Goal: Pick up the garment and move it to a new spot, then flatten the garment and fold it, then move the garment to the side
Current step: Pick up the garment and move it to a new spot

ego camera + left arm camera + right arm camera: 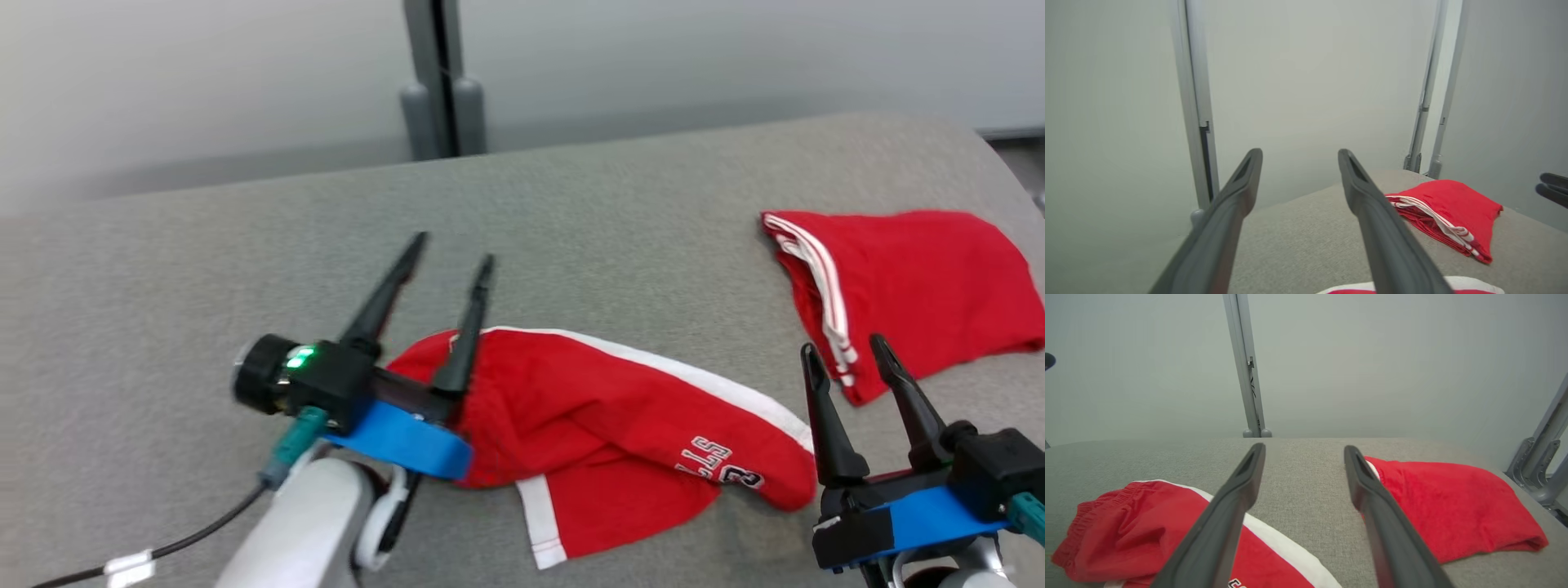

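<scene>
Garment (604, 416) lies crumpled, left end under left pincer (454, 248), right pincer (842, 345) nearby.

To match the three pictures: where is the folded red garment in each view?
Head view: folded red garment, upper right.
Left wrist view: right of middle, beyond the fingers.
Right wrist view: right half, behind the right finger.
Shared landmark: the crumpled red garment with the white stripe.
</scene>
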Controlling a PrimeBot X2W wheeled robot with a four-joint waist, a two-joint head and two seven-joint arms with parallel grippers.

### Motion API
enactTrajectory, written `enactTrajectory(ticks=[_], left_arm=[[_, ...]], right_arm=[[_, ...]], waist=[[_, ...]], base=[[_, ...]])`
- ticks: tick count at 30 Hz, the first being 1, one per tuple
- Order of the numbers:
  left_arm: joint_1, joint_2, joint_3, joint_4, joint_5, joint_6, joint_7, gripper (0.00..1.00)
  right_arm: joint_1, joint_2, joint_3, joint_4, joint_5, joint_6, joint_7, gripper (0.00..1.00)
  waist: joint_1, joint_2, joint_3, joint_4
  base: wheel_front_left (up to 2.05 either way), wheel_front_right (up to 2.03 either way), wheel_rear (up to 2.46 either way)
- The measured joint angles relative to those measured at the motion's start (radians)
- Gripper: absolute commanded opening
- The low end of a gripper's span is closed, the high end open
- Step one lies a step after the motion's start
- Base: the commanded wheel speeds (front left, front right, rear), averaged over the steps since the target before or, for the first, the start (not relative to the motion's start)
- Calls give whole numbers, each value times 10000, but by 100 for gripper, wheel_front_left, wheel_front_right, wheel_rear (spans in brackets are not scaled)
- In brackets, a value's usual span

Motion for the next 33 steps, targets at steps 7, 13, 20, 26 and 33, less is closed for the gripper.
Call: enactTrajectory(ticks=[7,13,20,26,33], left_arm=[[1031,886,1764,150,-449,836,-61,100],[2150,1419,2617,130,-717,1083,-73,100],[3040,1551,2460,-8,-685,1170,-25,100],[3520,1662,2355,-117,-685,1248,153,100],[3847,1774,2291,-395,-679,1417,366,100]], right_arm=[[219,0,59,-125,-63,0,332,100],[471,4,73,-130,-33,0,508,100],[810,4,92,21,-2,0,685,100],[1197,2,102,75,67,0,826,100],[1362,2,161,65,178,0,848,100]], waist=[[0,0,-562,945],[0,0,-923,1329],[1,0,-1333,1301],[1,0,-1669,1102],[1,0,-1749,993]], base=[[0,0,0],[0,0,0],[0,0,0],[0,0,0],[0,0,0]])
